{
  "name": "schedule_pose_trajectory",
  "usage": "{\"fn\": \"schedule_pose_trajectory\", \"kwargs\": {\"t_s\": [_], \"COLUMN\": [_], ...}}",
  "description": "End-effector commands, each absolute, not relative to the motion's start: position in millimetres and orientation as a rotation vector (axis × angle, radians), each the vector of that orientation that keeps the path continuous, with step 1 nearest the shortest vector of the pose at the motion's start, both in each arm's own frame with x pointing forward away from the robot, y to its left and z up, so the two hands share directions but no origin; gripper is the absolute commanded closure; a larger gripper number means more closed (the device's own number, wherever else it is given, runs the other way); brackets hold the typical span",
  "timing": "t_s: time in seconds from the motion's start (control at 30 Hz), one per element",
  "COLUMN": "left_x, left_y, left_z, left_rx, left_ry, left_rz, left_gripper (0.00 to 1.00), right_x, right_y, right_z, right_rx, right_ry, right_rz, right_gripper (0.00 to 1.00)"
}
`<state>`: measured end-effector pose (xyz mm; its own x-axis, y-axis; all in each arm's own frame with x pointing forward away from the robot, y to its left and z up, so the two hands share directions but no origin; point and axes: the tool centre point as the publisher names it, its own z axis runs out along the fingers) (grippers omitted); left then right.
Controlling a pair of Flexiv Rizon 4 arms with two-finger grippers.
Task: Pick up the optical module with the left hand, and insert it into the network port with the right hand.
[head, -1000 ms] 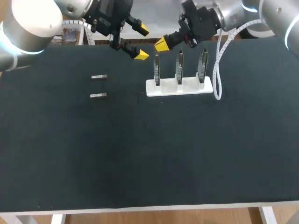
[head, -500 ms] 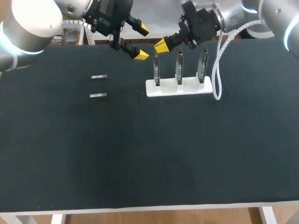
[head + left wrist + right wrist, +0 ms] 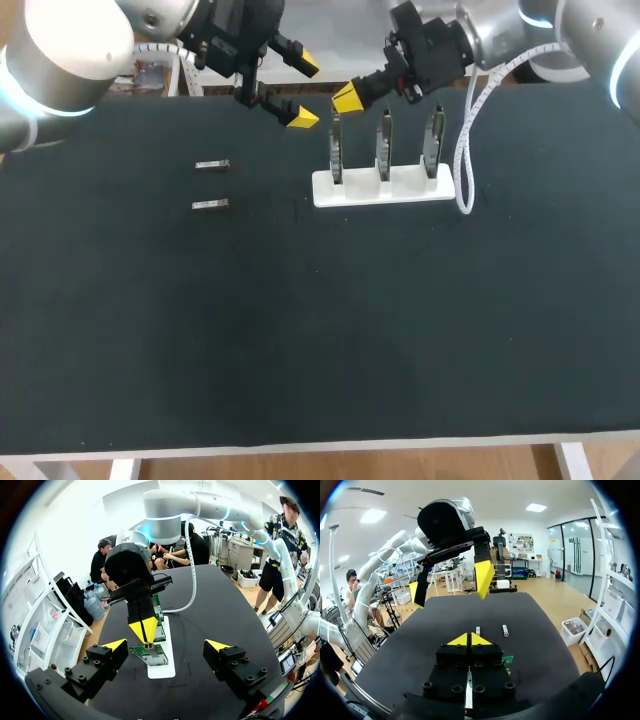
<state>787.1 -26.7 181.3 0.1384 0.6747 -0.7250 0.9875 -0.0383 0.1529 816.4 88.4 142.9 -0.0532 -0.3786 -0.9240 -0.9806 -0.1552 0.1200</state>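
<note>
The right gripper (image 3: 347, 97) has only nudged a tiny bit above the white stand (image 3: 345, 195), and nothing else has moved. The two little metal plugs, the far plug (image 3: 212, 164) and the near plug (image 3: 210, 204), lie flat on the table, well to the left of the stand. Nothing touches them, so no plug has been picked up yet. They lie out in the open, which I think makes them easy to grab from above. The stand holds three small boards (image 3: 384, 145) upright, probably so a plug can be pushed into one. The right gripper hangs just over the left board with its yellow tips pressed together and nothing between them. I think it waits there because that is where its job is. The left gripper (image 3: 304, 92) hangs behind and left of the stand, fingers spread wide, ready to close on a plug. A white cable (image 3: 463, 165) hangs down just right of the stand.
</note>
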Motion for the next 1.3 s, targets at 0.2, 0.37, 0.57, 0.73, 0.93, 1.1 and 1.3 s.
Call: {"fn": "schedule_pose_trajectory", "kwargs": {"t_s": [0.2, 0.37, 0.57, 0.73, 0.93, 1.1, 1.3], "left_x": [787, 787, 787, 787, 787, 787, 787], "left_y": [-27, -27, -27, -27, -27, -27, -27], "left_z": [182, 182, 182, 182, 182, 182, 182], "left_rx": [1.784, 1.784, 1.784, 1.784, 1.784, 1.784, 1.784], "left_ry": [1.606, 1.606, 1.606, 1.606, 1.606, 1.606, 1.606], "left_rz": [-0.623, -0.623, -0.623, -0.623, -0.623, -0.623, -0.623], "left_gripper": [0.00, 0.00, 0.00, 0.00, 0.00, 0.00, 0.00], "right_x": [823, 823, 820, 818, 811, 806, 800], "right_y": [86, 85, 83, 75, 61, 47, 30], "right_z": [147, 154, 162, 167, 169, 168, 166], "right_rx": [-1.607, -1.609, -1.616, -1.614, -1.611, -1.593, -1.561], "right_ry": [1.391, 1.374, 1.363, 1.376, 1.413, 1.445, 1.486], "right_rz": [1.241, 1.222, 1.206, 1.182, 1.161, 1.150, 1.132], "right_gripper": [1.00, 1.00, 1.00, 1.00, 1.00, 1.00, 1.00]}}
